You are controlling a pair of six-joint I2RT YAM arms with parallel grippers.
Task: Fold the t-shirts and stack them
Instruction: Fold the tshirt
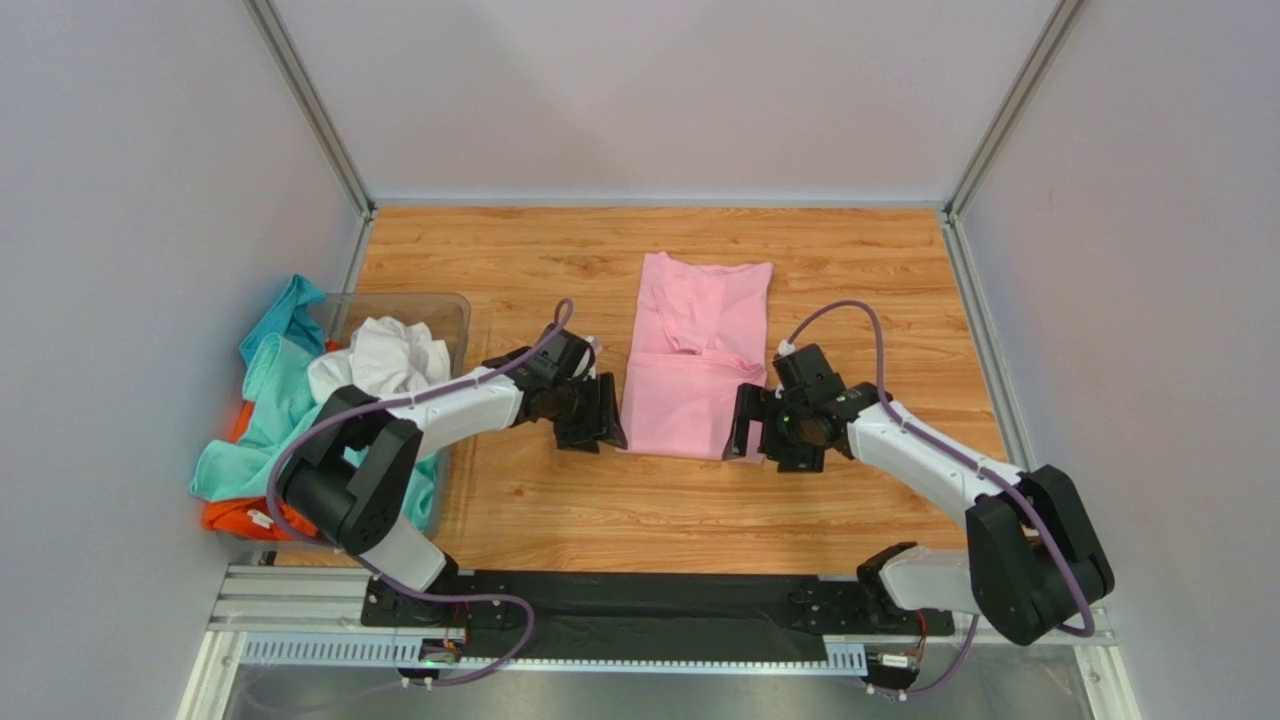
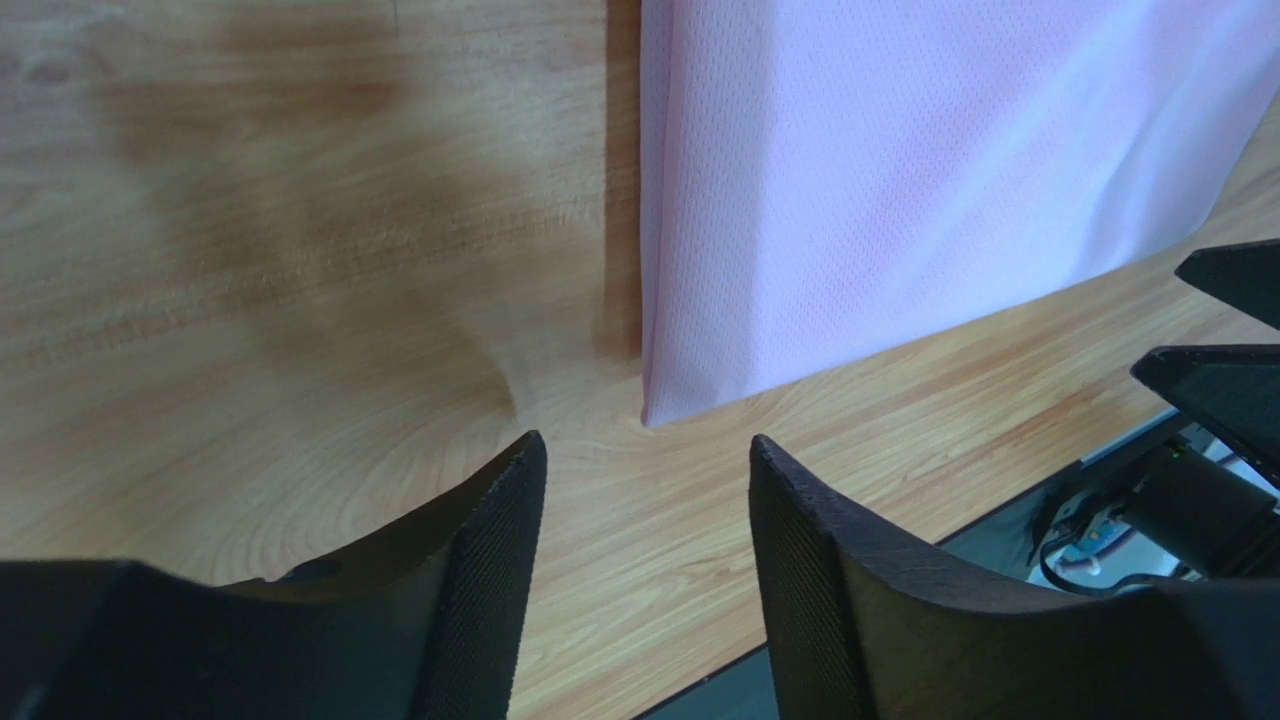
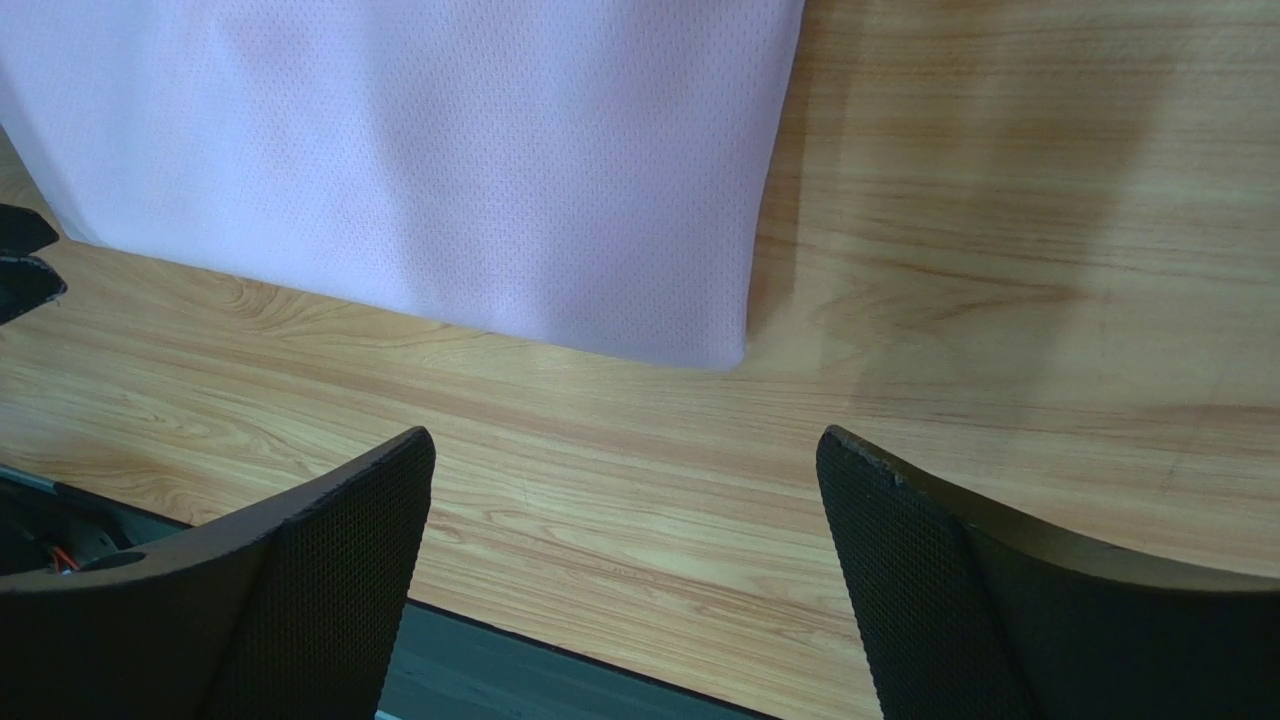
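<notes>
The light pink t-shirt [image 1: 694, 354] lies flat in the middle of the table, folded into a rectangle running front to back. My left gripper [image 1: 597, 425] is open and empty just left of its near left corner [image 2: 661, 405]. My right gripper [image 1: 747, 431] is open and empty at its near right corner [image 3: 721, 353]. Neither touches the cloth. The teal t-shirt [image 1: 271, 390], white t-shirt [image 1: 388, 357] and orange t-shirt [image 1: 241, 518] lie heaped at the left.
A clear plastic bin [image 1: 451, 311] stands at the left edge under the heaped shirts. Grey walls close in the table on both sides and at the back. The black base rail [image 1: 646, 600] runs along the near edge.
</notes>
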